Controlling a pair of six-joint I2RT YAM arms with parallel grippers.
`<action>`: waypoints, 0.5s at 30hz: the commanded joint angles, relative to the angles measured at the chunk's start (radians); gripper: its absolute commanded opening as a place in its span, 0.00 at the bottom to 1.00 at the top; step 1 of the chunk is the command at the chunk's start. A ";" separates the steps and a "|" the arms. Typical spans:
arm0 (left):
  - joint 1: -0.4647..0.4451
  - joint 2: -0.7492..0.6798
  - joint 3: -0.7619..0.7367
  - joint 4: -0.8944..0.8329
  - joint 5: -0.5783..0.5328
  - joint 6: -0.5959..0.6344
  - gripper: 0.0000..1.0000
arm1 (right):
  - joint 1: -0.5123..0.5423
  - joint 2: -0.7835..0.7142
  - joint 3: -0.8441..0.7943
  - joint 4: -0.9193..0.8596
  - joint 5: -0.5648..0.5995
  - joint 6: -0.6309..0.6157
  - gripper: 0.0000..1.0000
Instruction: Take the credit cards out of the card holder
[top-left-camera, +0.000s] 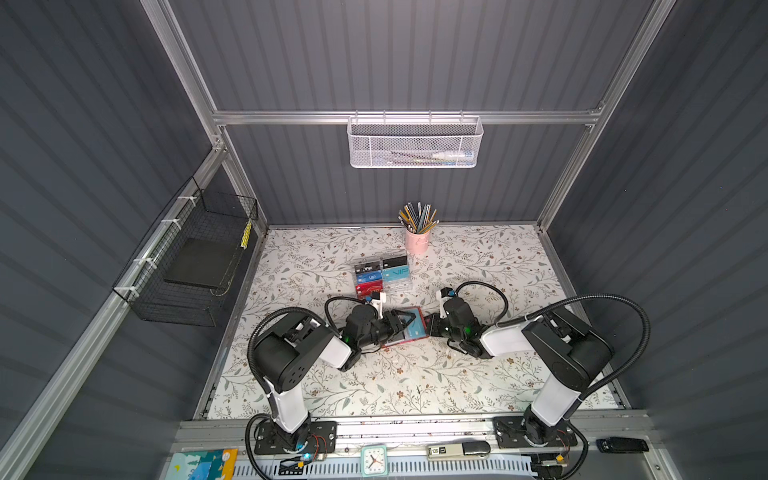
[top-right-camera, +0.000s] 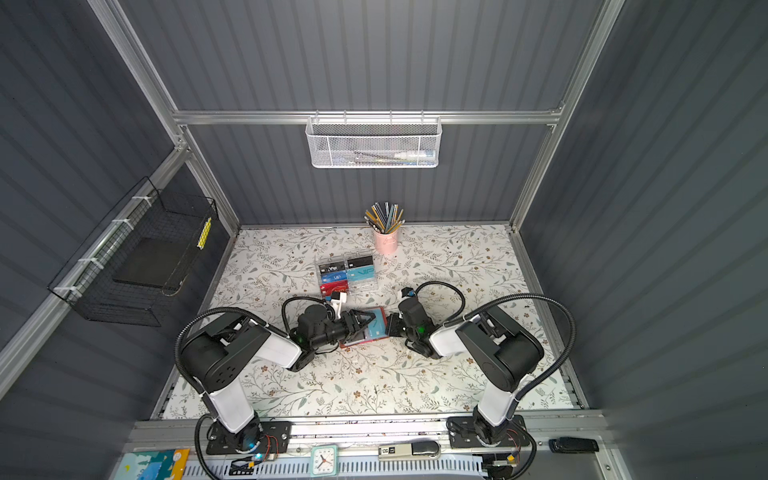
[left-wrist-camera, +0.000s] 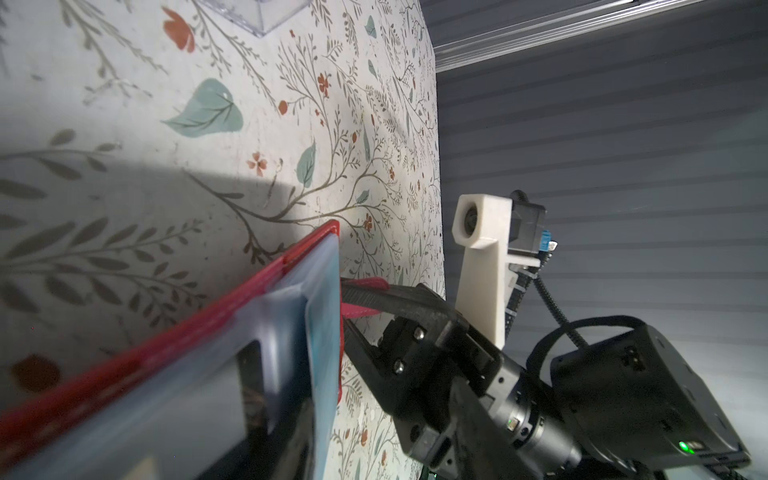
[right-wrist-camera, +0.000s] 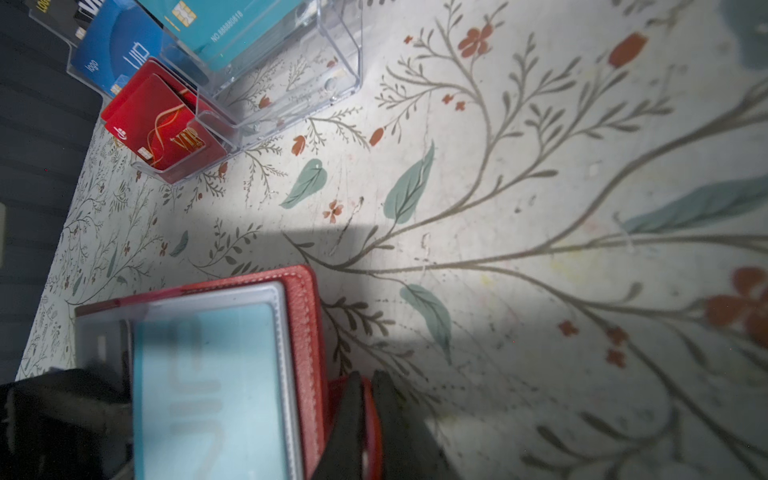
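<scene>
Card holder (right-wrist-camera: 309, 332) lies open on the surface (right-wrist-camera: 540, 208), mid-scene, between the two arms. Teal card (right-wrist-camera: 208, 395) sits inside the top clear sleeve (right-wrist-camera: 216, 293) with its VIP lettering showing through. It's not out yet. Right jaws are together, clamped on the red snap tab (left-wrist-camera: 370, 285) at the holder's edge, pinning it. Left jaws reach in from the opposite side, over the sleeves. In both top views they look partly apart, but we cannot tell whether they pinch a card, a sleeve or nothing.

We judge the step in hand to be pulling the first card out of its sleeve while the holder is anchored. How we'd do it well:
- Hold the tab clamp firm and low, so the holder doesn't slide or lift when the card drags.
- Put the left jaws on the card's exposed edge only, not on the sleeve film. Gripping both would pull the whole booklet.
- Pull flat, along the sleeve's opening. A lift or twist would likely bend the card or fold the sleeve.
- Start slow. Plastic on plastic tends to stick, then let go at once.
- Check first which side the sleeve opens to. It's blurred in the wrist views and we cannot make it out.

Risk: the tab is thin and soft and could slip from the clamp. Clear box (right-wrist-camera: 332, 62) of other cards stands near, beyond the holder. Leave it alone.
</scene>
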 joint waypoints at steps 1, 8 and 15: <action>-0.024 0.029 0.011 0.053 0.012 -0.004 0.51 | 0.023 0.048 -0.020 -0.151 -0.025 0.014 0.00; -0.027 0.039 0.016 0.046 0.006 -0.004 0.51 | 0.024 0.051 -0.018 -0.151 -0.022 0.012 0.00; -0.027 0.034 0.011 0.037 -0.008 0.001 0.34 | 0.024 0.051 -0.025 -0.142 -0.030 0.015 0.00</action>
